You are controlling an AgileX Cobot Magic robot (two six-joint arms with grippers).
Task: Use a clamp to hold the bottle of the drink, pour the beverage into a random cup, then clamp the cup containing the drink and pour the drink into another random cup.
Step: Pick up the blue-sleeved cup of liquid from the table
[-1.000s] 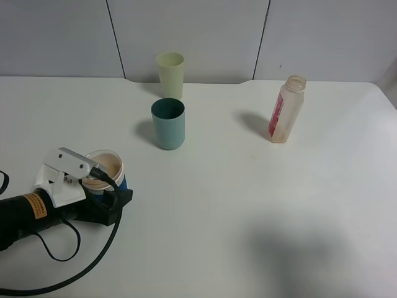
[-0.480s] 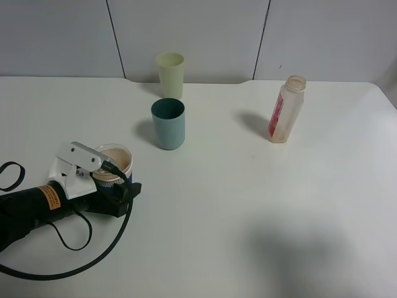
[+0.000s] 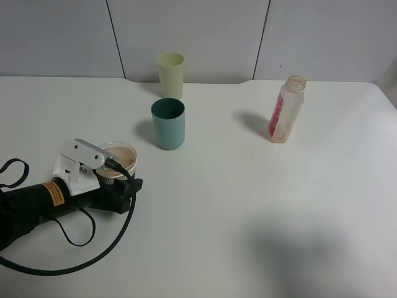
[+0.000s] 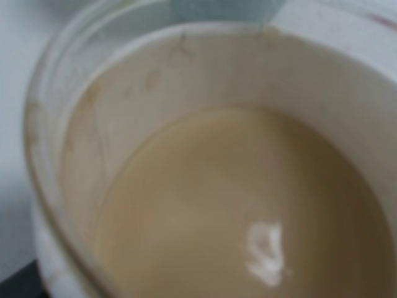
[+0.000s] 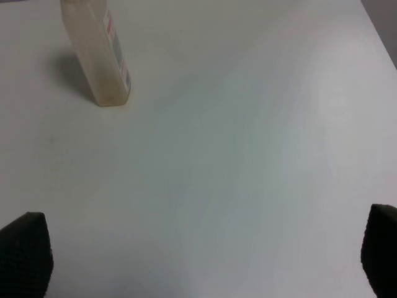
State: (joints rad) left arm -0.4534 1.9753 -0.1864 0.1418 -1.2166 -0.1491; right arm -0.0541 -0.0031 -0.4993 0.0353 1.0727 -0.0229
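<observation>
The blue-and-white cup (image 3: 120,156) with tan drink inside sits low at the front left, and my left gripper (image 3: 115,179) is shut around its lower body. In the left wrist view the cup's rim and drink (image 4: 248,205) fill the frame, and only a bit of one jaw shows at the bottom left corner. The teal tumbler (image 3: 168,123) stands upright behind the held cup, and its base (image 4: 220,7) shows just past the rim. The pale-peach bottle (image 3: 286,109) stands upright at the back right, uncapped. My right gripper (image 5: 198,248) is open and empty, well short of the bottle (image 5: 99,56); it is outside the high view.
A pale yellow-green tumbler (image 3: 170,74) stands at the table's back edge, behind the teal one. The left arm's black cable (image 3: 74,239) loops over the table (image 3: 248,205) at the front left. A grey wall runs behind the table.
My left gripper has moved right and slightly toward the teal tumbler, carrying the blue-and-white cup with it. The bottle and both tumblers have not moved.
</observation>
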